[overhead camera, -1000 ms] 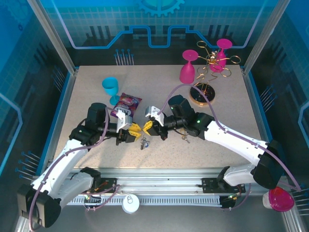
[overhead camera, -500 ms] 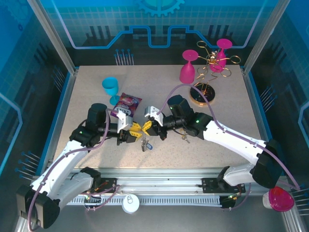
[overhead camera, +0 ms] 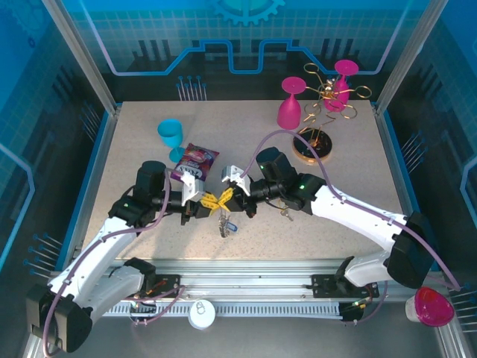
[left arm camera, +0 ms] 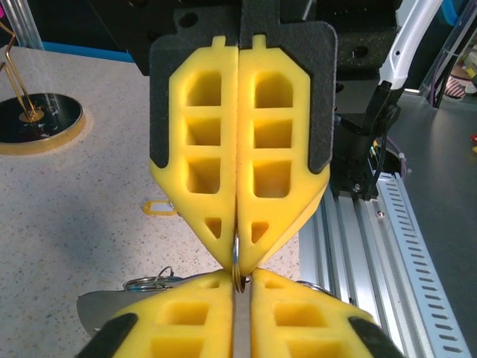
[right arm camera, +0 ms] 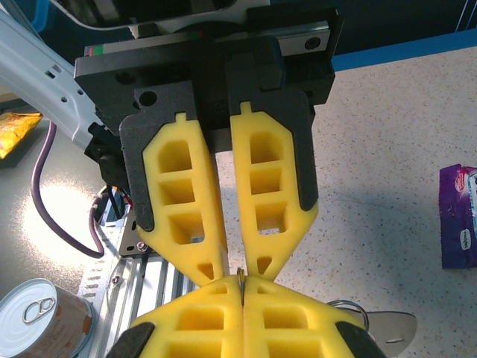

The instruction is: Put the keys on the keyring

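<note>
My left gripper (overhead camera: 211, 202) and right gripper (overhead camera: 226, 199) meet tip to tip above the near middle of the table. The right is shut and the left is closing on the thin edge of the keyring (left arm camera: 238, 277), which stands edge-on between the yellow pads (right arm camera: 194, 321). Below the tips hangs a small bunch of keys (overhead camera: 225, 221) with a blue tag (overhead camera: 233, 226). More ring loops (left arm camera: 147, 283) and a silver key blade (right arm camera: 391, 326) show beside the fingers. One loose key with a yellow tag (left arm camera: 160, 207) lies on the table by the right arm (overhead camera: 284, 215).
A purple snack bag (overhead camera: 195, 160) and a blue cup (overhead camera: 170, 134) sit behind the left arm. Two pink cups (overhead camera: 291, 106) and the gold wire stand (overhead camera: 328, 93) on its round base (overhead camera: 311, 146) stand at the back right. A white can (overhead camera: 201, 314) lies beyond the front rail.
The two grippers have closed in until their tips touch. The hanging bunch with the blue tag has sunk slightly lower and to the right.
</note>
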You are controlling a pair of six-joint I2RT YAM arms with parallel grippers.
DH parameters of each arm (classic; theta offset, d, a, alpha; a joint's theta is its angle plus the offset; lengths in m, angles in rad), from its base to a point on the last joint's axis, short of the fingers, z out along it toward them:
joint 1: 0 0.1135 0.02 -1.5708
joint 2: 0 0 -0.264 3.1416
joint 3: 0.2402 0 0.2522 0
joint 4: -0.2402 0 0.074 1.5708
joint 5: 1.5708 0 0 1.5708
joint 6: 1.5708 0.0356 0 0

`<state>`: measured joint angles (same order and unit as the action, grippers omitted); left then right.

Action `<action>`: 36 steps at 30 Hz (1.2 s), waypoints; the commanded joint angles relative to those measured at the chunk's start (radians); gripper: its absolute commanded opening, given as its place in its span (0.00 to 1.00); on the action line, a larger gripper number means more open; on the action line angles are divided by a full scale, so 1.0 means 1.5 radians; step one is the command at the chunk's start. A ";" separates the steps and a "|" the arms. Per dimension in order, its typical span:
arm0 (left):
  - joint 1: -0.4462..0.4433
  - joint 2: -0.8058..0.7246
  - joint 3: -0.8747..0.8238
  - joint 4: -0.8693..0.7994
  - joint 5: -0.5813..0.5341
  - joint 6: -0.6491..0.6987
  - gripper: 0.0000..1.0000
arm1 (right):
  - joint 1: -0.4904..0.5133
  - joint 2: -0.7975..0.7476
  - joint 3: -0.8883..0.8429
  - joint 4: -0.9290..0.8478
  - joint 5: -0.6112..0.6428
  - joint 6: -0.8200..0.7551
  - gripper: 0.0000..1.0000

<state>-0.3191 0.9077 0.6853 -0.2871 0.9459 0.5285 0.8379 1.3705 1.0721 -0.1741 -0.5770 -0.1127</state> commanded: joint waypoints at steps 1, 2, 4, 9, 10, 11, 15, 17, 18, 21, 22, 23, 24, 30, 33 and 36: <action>-0.016 -0.005 -0.007 0.026 0.014 0.019 0.05 | 0.012 0.011 0.010 0.048 -0.037 0.003 0.00; -0.016 -0.006 -0.008 0.026 0.010 0.023 0.01 | 0.011 0.013 0.011 0.046 -0.039 0.002 0.00; -0.018 -0.009 -0.009 0.026 -0.004 0.030 0.00 | 0.012 0.014 0.013 0.041 -0.040 -0.002 0.00; -0.020 -0.027 -0.021 0.038 -0.043 0.042 0.00 | 0.011 0.009 0.011 0.015 -0.024 -0.028 0.05; -0.020 -0.030 -0.024 0.039 -0.049 0.044 0.00 | 0.009 0.006 0.011 0.007 -0.019 -0.039 0.09; -0.021 -0.032 -0.025 0.040 -0.054 0.046 0.00 | 0.009 0.002 0.010 -0.004 -0.013 -0.052 0.12; -0.023 -0.037 -0.031 0.043 -0.068 0.053 0.00 | 0.006 -0.004 0.011 -0.044 0.000 -0.094 0.20; -0.024 -0.038 -0.033 0.044 -0.071 0.055 0.00 | 0.007 -0.003 0.014 -0.062 0.001 -0.110 0.21; -0.026 -0.038 -0.035 0.044 -0.073 0.056 0.00 | 0.005 -0.003 0.017 -0.071 0.001 -0.118 0.22; -0.027 -0.038 -0.040 0.045 -0.076 0.056 0.00 | 0.006 0.000 0.020 -0.084 0.004 -0.132 0.21; -0.028 -0.038 -0.041 0.045 -0.079 0.056 0.00 | 0.005 -0.001 0.020 -0.089 0.004 -0.135 0.20; -0.028 -0.039 -0.043 0.045 -0.081 0.056 0.00 | 0.005 0.000 0.021 -0.091 0.003 -0.139 0.19; -0.029 -0.040 -0.045 0.045 -0.084 0.056 0.00 | 0.006 -0.001 0.021 -0.095 0.004 -0.143 0.16; -0.031 -0.041 -0.051 0.043 -0.086 0.056 0.00 | 0.004 -0.006 0.022 -0.097 0.019 -0.148 0.09; -0.031 -0.042 -0.051 0.042 -0.085 0.057 0.00 | 0.004 -0.006 0.024 -0.098 0.025 -0.153 0.02; -0.032 -0.043 -0.050 0.043 -0.081 0.057 0.00 | 0.005 -0.001 0.027 -0.098 0.024 -0.152 0.00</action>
<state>-0.3618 0.8616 0.6178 -0.2562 0.8215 0.5842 0.8379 1.3804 1.0790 -0.2985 -0.5301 -0.3237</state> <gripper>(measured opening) 0.050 0.059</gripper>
